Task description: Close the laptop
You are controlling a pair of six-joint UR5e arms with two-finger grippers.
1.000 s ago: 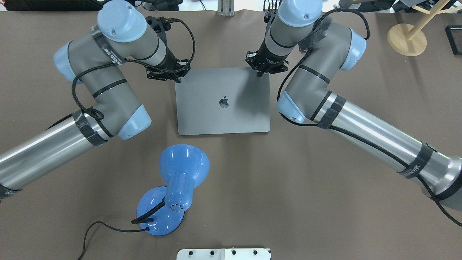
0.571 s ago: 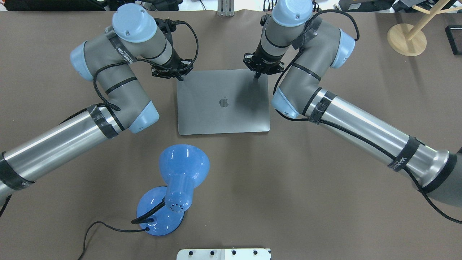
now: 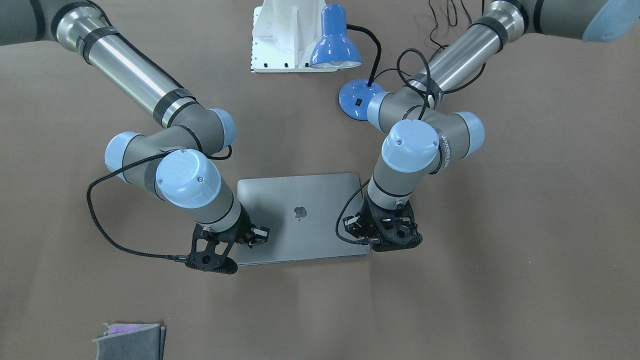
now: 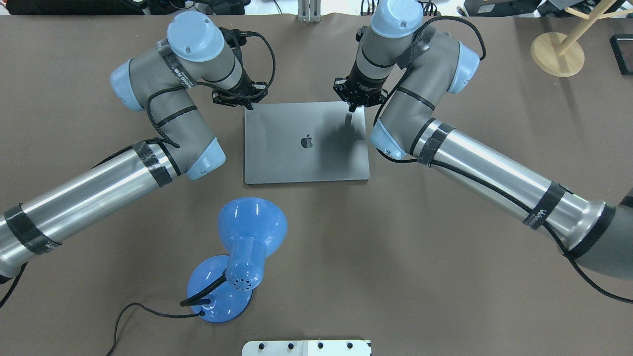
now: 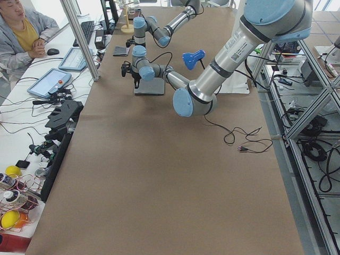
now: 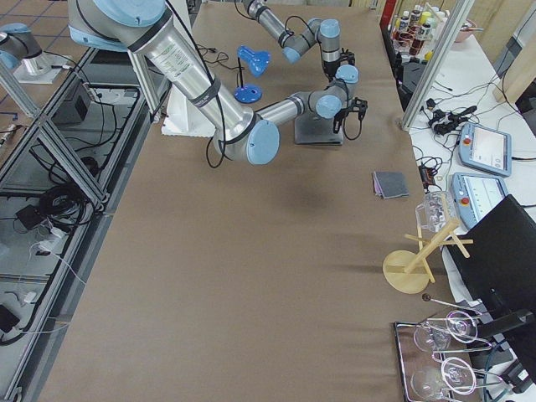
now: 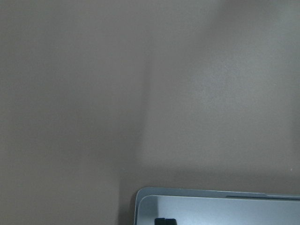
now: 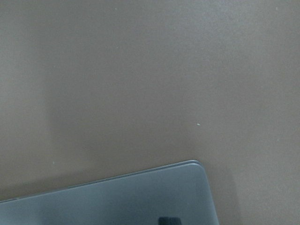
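Laptop (image 4: 296, 160) had folded flat, long axis left-right, opening edge toward frame top. Left gripper (image 4: 248, 105) and right gripper (image 4: 352, 107) were clenched, empty.

**Matt Metal, Glossy Enamel**

The laptop (image 4: 306, 143), its far corners just beside the matt black fingers (image 4: 352, 104), has a smooth satin-grey metal lid; its logo (image 4: 307, 141) looks darker. All around the fingers the tabletop (image 4: 420, 277) is a dull brown, paper-like sheet with a fine grain. Well apart from the fingers, the desk lamp (image 4: 249, 237) is glossy blue with bright highlights. The arm tubes (image 4: 489, 175) gleam as polished metal; the joint caps (image 4: 190, 32) are matt pale-blue plastic. Far off from the fingers, a stand (image 4: 557, 53) is bare pale wood.
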